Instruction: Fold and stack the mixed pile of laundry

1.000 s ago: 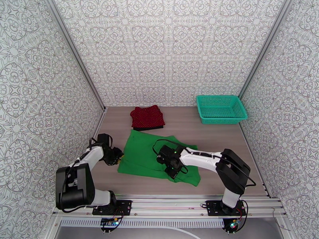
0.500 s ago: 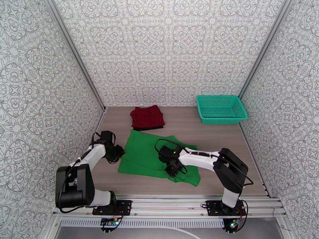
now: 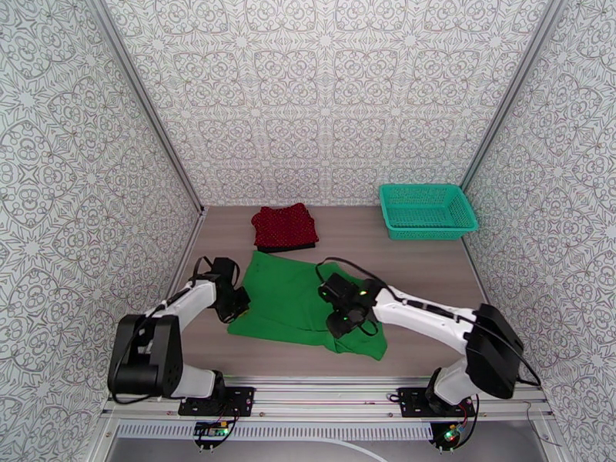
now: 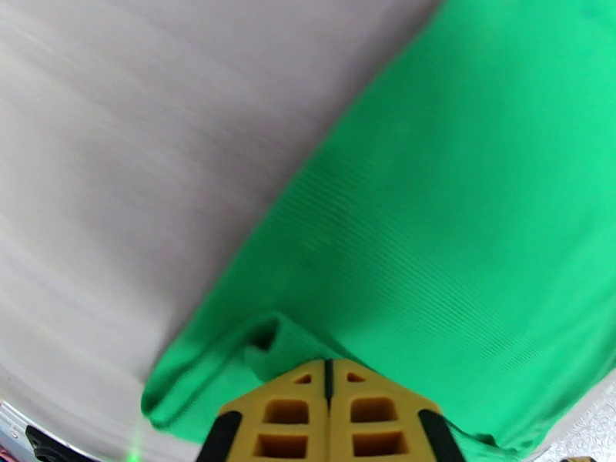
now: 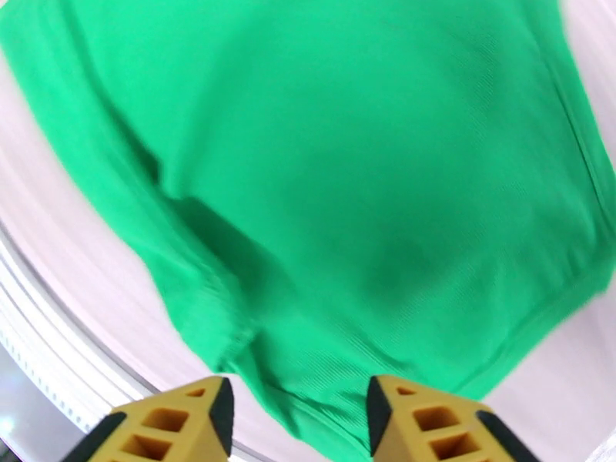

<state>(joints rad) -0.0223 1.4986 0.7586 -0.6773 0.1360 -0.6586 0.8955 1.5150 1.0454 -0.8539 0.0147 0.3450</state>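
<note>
At the middle of the tabletop [image 3: 416, 263], your green garment [image 3: 281, 298] lies spread flat. Your left hand [image 4: 327, 369] is clamped on its puckered left edge; your right hand [image 5: 299, 398] hangs above it, fingers apart. Behind, the red garment [image 3: 285, 225] rests on the black garment [image 3: 292, 247].

A lab test cell: patterned panel walls [image 3: 323, 94], aluminium frame rails [image 3: 323, 388], wood-grain tabletop [image 3: 362, 240].

The yellow fingers [image 4: 286, 413] are pressing together on a puckered fold of the green garment [image 4: 462, 209]. The cloth is lying across the pale bench [image 4: 115, 148], its edge running diagonally.
</note>
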